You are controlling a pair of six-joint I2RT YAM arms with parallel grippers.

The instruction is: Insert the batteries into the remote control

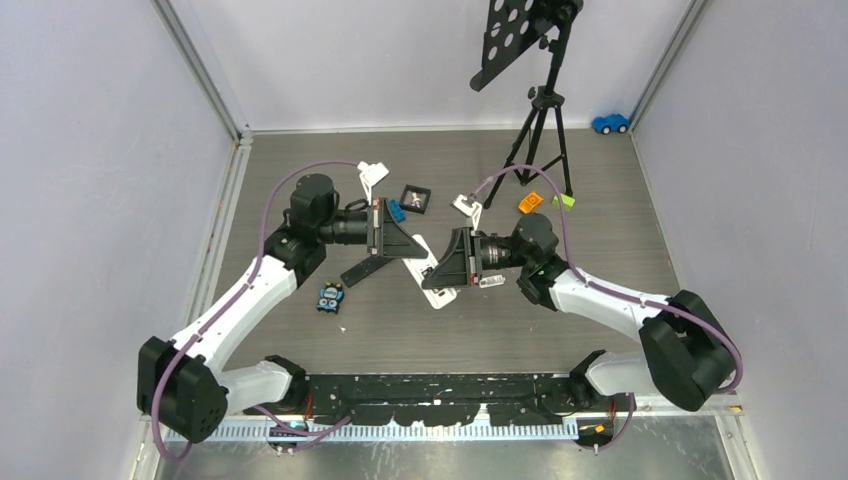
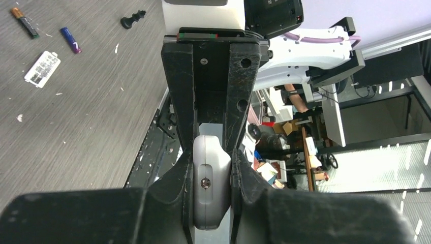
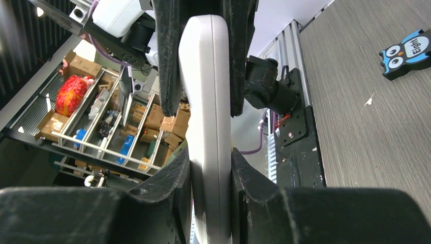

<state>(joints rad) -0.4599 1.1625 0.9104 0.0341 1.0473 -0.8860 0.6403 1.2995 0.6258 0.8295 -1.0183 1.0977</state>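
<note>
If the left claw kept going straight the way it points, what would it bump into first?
Most likely the right gripper: it faces the left gripper head-on, and both are shut on the same white remote.

White remote (image 3: pixel 208 101) between the jaws

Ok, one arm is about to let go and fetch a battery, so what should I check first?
1. Fingers of the left gripper clamp the remote control: ok.
2. Fingers of the right gripper clamp its other end: ok.
3. Batteries free to pick: a dark battery and a purple-blue battery lie loose on the table: ok.
4. Cover off: a white cover-like piece lies near them, apart from the remote: ok.
5. Battery compartment open to approach: cannot tell.
6. Remaining batteries located: cannot tell.
</note>
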